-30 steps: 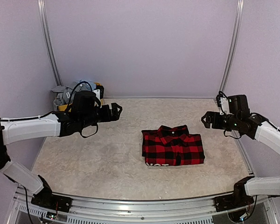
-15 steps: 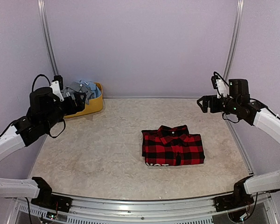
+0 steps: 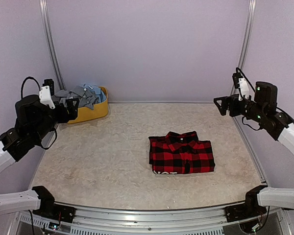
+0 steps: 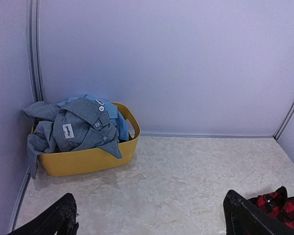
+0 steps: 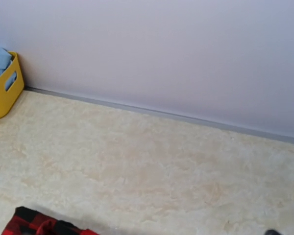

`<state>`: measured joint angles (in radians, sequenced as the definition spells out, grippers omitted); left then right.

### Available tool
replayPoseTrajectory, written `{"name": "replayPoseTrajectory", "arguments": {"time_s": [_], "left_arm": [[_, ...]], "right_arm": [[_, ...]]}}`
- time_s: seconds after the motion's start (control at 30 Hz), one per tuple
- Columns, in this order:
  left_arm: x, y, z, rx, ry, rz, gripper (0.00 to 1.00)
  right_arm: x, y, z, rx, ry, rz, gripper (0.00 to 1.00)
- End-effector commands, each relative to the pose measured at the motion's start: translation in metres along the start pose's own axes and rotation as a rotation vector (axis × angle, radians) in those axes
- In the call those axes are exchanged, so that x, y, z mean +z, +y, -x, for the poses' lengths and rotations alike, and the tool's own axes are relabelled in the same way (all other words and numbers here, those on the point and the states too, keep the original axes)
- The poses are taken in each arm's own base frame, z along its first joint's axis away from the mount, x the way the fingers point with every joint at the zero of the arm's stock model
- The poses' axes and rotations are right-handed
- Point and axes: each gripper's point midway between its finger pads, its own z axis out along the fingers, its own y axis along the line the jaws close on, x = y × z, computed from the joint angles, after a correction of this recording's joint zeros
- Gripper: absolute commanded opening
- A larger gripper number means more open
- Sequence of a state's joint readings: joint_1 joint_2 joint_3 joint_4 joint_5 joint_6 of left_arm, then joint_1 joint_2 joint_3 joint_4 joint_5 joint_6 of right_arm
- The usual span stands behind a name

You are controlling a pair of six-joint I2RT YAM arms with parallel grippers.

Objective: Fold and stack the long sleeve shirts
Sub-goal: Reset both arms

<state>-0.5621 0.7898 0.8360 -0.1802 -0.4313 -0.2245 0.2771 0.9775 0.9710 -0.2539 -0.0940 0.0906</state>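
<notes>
My left hand [image 3: 71,104] is released. Its wrist view shows the fingers [image 4: 56,221] spread wide with nothing between them. It sits raised, just beside the yellow tub [image 3: 92,113] on the tub's near-left side, and looks straight at it. A second ago this arm was stretched out over the bench [image 3: 98,161] to the right of the tub; it has since swung back and up. My right hand [image 3: 223,105] is also released. The top view shows the fingers apart and empty, while the wrist view barely shows them. It's at the opposite side of the bench from the tub, and it has lifted and backed toward the wall over the same second. The red-and-black flannel [image 3: 181,152] lies folded into a neat rectangle, collar up, well apart from the tub toward the near right. It's flat on the bench, untouched by either hand, and hasn't moved across these frames. My read is that shirt one is done and both arms have cleared off it. The grey shirt [image 4: 81,128] is still heaped in the tub, spilling over the rim, with a pale blue shirt [image 4: 119,123] under and behind it. The likely next step is for my left hand to reach into the tub for the grey one. The cloth is bunched, so I risk snagging both shirts or dragging the tub.
</notes>
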Motion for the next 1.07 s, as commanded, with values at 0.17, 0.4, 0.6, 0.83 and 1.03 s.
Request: {"name": "replayPoseTrajectory", "arguments": {"time_s": [0.17,0.4,0.6,0.83,1.03], "left_arm": [[-0.005,0.005,-0.003,0.021,-0.015,0.006,0.99],[-0.001,0.004,-0.006,0.025,0.001,0.011,0.99],[0.000,0.004,-0.008,0.028,0.008,0.011,0.99],[0.001,0.004,-0.010,0.030,0.019,0.016,0.99],[-0.002,0.006,-0.007,0.025,0.009,0.018,0.99]], "right_arm": [[0.002,-0.005,-0.008,-0.025,0.004,-0.019,0.99],[0.004,-0.007,-0.009,-0.027,0.014,-0.024,1.00],[0.005,-0.007,-0.011,-0.027,0.019,-0.025,1.00],[0.004,-0.006,-0.010,-0.028,0.015,-0.023,1.00],[0.006,-0.006,-0.014,-0.027,0.026,-0.018,0.99]]}}
